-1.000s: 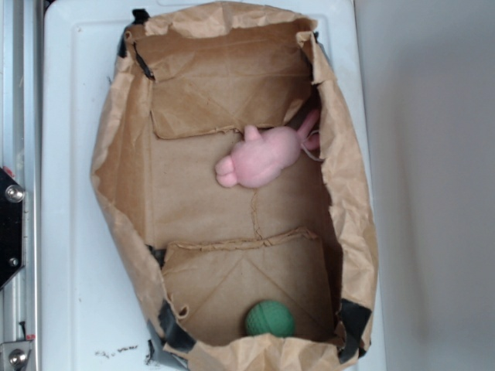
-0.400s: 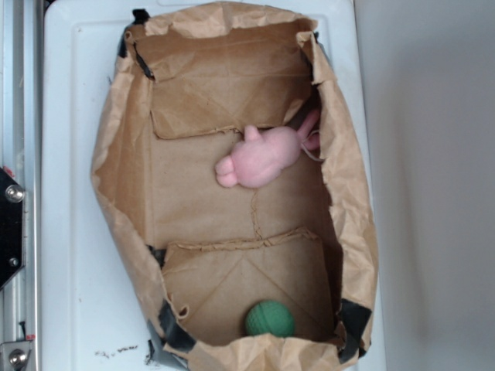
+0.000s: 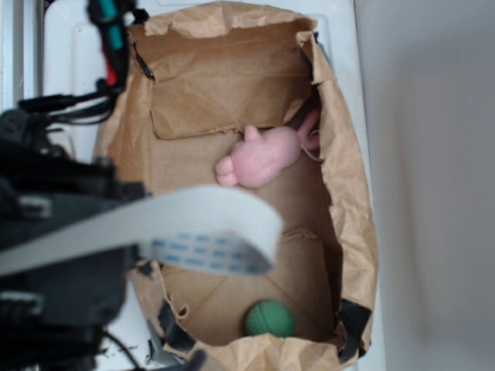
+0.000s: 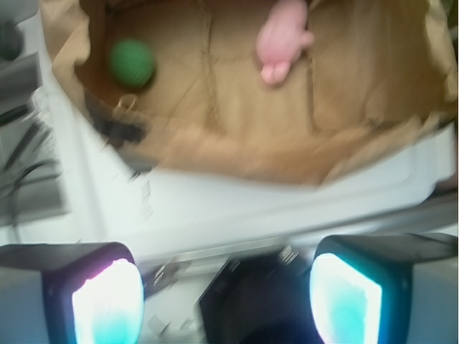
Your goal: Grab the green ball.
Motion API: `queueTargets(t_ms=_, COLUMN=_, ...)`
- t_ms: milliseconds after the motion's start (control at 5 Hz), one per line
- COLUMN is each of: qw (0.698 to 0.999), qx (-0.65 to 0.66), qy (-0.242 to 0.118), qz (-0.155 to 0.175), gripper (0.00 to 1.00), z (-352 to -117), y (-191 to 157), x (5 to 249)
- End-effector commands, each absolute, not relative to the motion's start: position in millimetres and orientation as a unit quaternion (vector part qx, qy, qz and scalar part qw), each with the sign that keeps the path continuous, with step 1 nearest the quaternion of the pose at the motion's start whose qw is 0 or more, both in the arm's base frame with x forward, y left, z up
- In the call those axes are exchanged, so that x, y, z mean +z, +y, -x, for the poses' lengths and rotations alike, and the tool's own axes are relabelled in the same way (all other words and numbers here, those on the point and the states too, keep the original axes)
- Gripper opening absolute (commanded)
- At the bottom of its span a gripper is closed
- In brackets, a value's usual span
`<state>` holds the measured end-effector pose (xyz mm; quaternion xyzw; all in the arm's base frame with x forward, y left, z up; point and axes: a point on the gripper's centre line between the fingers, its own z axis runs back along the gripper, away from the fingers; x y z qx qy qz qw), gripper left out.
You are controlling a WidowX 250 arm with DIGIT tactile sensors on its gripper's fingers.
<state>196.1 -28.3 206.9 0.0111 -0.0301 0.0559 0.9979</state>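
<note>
Your fingers [image 4: 226, 301]: spread wide, empty | green ball [image 4: 132, 63]: well beyond the left finger, inside paper bag [image 4: 237, 154] | pink plush toy [image 4: 283, 36]: ahead, apart from ball.

Small ribbed green ball [image 3: 270, 318] in paper bag's [image 3: 352, 201] near corner

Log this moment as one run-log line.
phase: approach | gripper: open, outside paper bag | green ball: ungrasped, bag corner | pink plush toy: untouched
</note>
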Motion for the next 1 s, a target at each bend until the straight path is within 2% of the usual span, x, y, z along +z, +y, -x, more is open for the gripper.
queueTargets(t_ms=0, qw=0.997, qx=0.03, qy=-0.067, qz=0.005, gripper=1.0, z=-231.4, y=-14.7, x=217.0)
queueTargets(t_ms=200, qw=0.998, qx=-0.009, qy=-0.064, qz=0.004, gripper=1.0, z=-246.3, y=-7.1, x=203.3)
queueTargets(t_ms=400, qw=0.997, qx=-0.058, qy=-0.047, qz=0.028, gripper=1.0, z=-262.5, y=4.7, x=190.2)
queueTargets(t_ms=600, qw=0.995, qx=-0.081, qy=-0.053, qz=0.029, gripper=1.0, z=-272.9, y=10.6, x=180.0)
queueTargets(t_ms=800, qw=0.988, qx=-0.13, qy=-0.086, qz=0.007, gripper=1.0, z=-281.2, y=7.7, x=168.6)
